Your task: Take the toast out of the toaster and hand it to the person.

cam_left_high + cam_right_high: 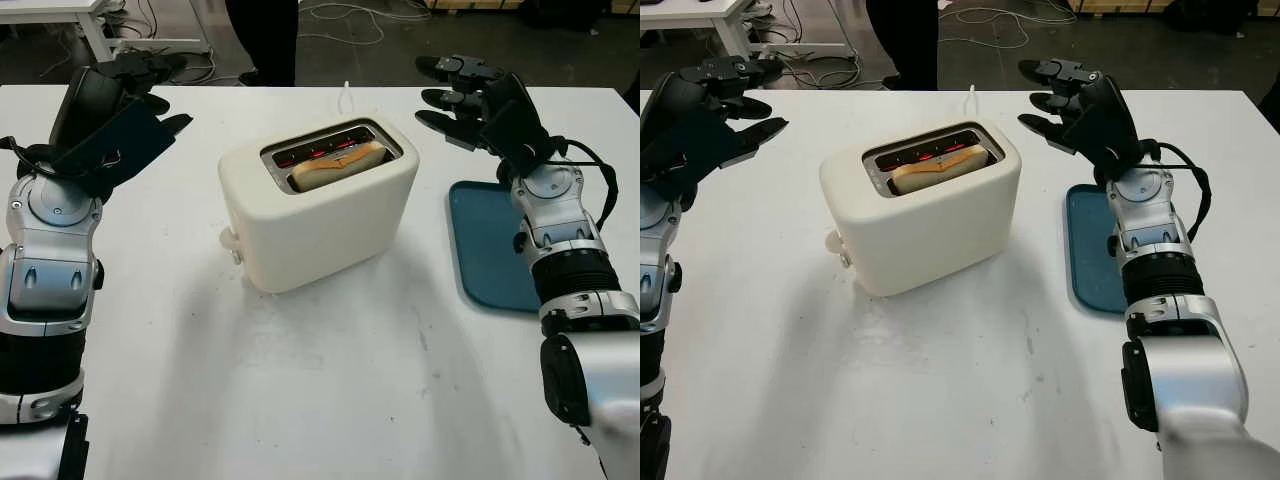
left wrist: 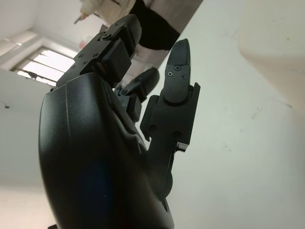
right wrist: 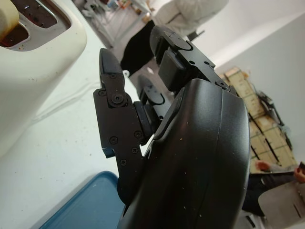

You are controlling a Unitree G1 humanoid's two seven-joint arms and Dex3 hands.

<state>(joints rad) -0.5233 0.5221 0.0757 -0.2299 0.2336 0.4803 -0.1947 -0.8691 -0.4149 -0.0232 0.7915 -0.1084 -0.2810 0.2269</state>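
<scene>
A blue tray [image 1: 490,245] is laid flat on the white table [image 1: 330,380], at about three o'clock on the tabletop. Beyond the table's far edge, at twelve o'clock, cables [image 1: 340,20] are strewn over the dark floor, and a white desk frame [image 1: 90,25] is seen at eleven o'clock.

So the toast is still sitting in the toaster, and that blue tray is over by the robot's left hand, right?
Not quite. The toast is in the toaster, but the blue tray lies under the right hand's arm, not by the left hand; the left eye view shows it.
</scene>
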